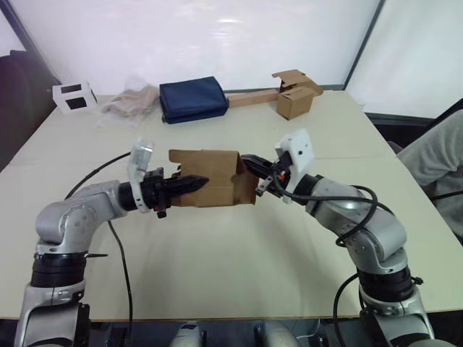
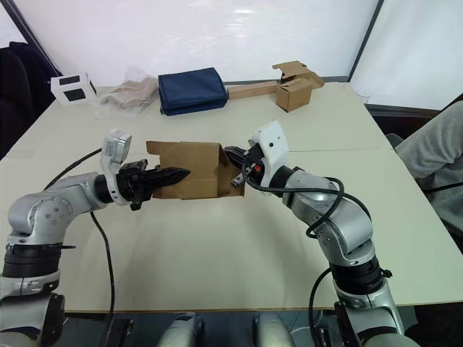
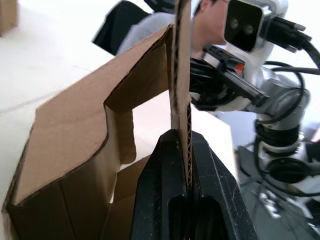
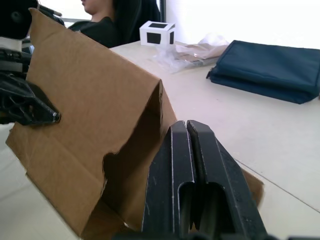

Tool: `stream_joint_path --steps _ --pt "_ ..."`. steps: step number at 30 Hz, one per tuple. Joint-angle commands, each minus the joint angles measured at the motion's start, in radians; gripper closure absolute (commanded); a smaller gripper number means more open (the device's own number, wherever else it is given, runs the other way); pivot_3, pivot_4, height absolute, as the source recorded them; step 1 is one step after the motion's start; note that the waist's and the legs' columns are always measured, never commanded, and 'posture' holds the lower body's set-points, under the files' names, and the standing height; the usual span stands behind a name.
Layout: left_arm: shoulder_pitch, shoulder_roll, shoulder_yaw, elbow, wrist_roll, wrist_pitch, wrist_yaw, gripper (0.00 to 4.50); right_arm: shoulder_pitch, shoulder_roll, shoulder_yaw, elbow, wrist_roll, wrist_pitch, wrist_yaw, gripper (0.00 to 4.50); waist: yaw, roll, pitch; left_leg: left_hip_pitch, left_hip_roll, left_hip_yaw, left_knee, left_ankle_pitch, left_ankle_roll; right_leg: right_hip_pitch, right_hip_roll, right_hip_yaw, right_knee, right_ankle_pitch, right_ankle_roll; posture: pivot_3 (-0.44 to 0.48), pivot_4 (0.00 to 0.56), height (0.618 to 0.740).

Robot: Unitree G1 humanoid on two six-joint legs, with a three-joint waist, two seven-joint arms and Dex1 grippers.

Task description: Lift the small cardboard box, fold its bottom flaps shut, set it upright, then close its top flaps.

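The small cardboard box [image 1: 213, 178] is held above the bench [image 1: 239, 260] at centre. Left gripper [image 1: 189, 183], at 9 o'clock of the box, is clamped on one box wall. Right gripper [image 1: 249, 163], at 3 o'clock, has its fingers pressed together against the box's edge

Right gripper [image 1: 249, 165] tips: we see them at the edge of the small cardboard box [image 1: 213, 177]
Box underside: hidden from us, so its flaps' state stays unknown
Person [image 1: 441, 163] past the table [image 1: 217, 253] right edge: cut off by the frame
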Motion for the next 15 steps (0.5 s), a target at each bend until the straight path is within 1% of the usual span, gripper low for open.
stream_joint_path --steps 1,8,15 --pt "-0.012 0.004 0.015 -0.031 -0.042 0.016 0.002 4.44 -0.019 0.021 -0.001 -0.048 -0.001 -0.008 -0.005 4.5 -0.002 0.0 0.0 0.0 0.0 0.0 0.0 0.0 0.0 0.0 0.0 0.0 0.0 0.0 0.0 0.0 0.15 0.74" --pt "-0.044 -0.018 0.044 -0.024 -0.098 0.057 0.063 4.44 -0.017 0.046 0.01 -0.063 0.0 0.005 -0.015 4.5 -0.001 0.0 0.0 0.0 0.0 0.0 0.0 0.0 0.0 0.0 0.0 0.0 0.0 0.0 0.0 0.0 0.15 0.74" --pt "-0.058 -0.013 0.055 -0.018 -0.117 0.061 0.098 4.44 -0.008 0.041 0.0 -0.067 -0.004 0.009 -0.015 4.5 -0.002 0.0 0.0 0.0 0.0 0.0 0.0 0.0 0.0 -0.001 0.0 0.0 0.0 0.0 0.0 0.0 0.15 0.74"
